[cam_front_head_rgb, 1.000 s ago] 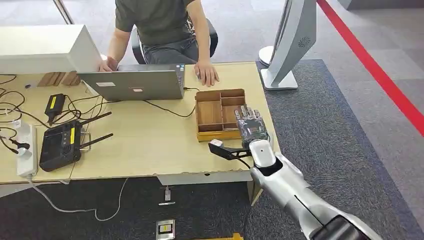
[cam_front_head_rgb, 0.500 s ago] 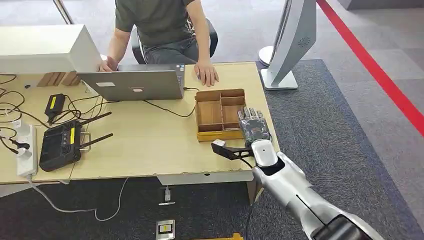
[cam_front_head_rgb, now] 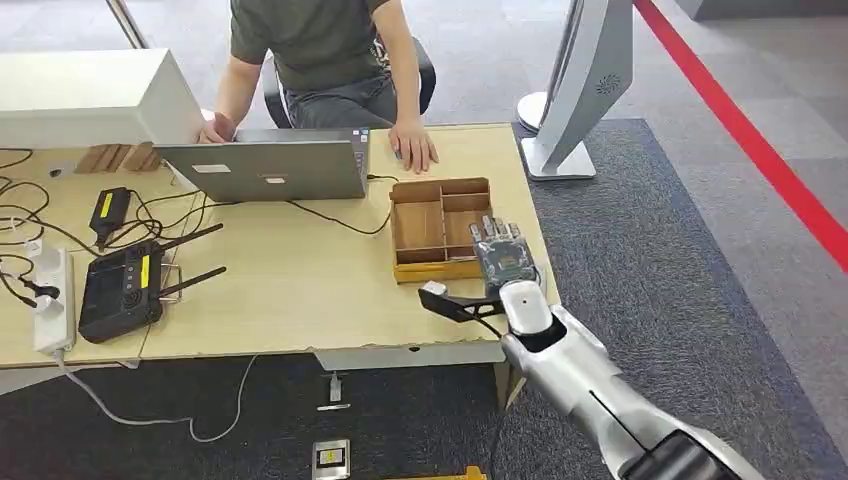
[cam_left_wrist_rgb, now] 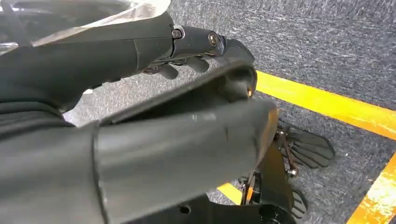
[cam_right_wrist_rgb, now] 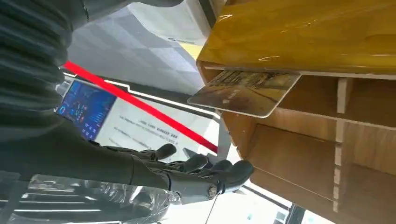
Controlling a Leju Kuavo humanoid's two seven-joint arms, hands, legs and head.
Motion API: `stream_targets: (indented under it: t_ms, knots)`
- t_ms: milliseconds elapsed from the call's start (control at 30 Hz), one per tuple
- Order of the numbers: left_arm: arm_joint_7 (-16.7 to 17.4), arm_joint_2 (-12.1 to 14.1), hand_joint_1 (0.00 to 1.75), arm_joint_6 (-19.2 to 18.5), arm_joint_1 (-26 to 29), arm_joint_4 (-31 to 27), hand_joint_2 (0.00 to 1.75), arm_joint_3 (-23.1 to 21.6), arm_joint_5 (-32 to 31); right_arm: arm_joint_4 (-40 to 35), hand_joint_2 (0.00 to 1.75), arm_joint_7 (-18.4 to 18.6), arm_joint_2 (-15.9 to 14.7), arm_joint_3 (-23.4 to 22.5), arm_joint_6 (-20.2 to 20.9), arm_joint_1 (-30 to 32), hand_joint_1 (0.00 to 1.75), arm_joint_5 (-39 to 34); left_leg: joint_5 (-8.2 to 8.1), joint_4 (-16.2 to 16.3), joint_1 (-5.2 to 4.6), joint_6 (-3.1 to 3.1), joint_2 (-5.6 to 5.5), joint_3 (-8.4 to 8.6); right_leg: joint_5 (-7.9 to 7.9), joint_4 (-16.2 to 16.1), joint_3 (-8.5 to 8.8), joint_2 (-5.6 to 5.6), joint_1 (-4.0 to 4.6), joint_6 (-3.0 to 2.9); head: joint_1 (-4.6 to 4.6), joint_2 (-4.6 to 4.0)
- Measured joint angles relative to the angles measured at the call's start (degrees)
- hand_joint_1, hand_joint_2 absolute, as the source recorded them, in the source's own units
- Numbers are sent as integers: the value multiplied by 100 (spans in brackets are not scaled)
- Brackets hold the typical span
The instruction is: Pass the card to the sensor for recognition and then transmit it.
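Right hand (cam_front_head_rgb: pixel 503 258): fingers spread, empty, hovering at wooden tray's (cam_front_head_rgb: pixel 420 262) 3 o'clock edge. Card (cam_right_wrist_rgb: pixel 245 91) leans in near compartment; lower fingertips behind it, pinch gently.

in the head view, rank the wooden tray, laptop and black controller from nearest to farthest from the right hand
1. Wooden tray: directly under and beside the right hand, at the table's right end.
2. Laptop: mid-table, far side, in front of the person.
3. Black controller: left part of the table, among cables.
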Motion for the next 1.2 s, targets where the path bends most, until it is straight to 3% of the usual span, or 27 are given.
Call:
stream_targets:
  t_ms: [1200]
  knots:
    - [42,0,0,55,0,0,0,2,18,18,175,13,35,13,31,23,0,20,0,0,0,0,0,-1,0,0,0,0,0,0,0,0]
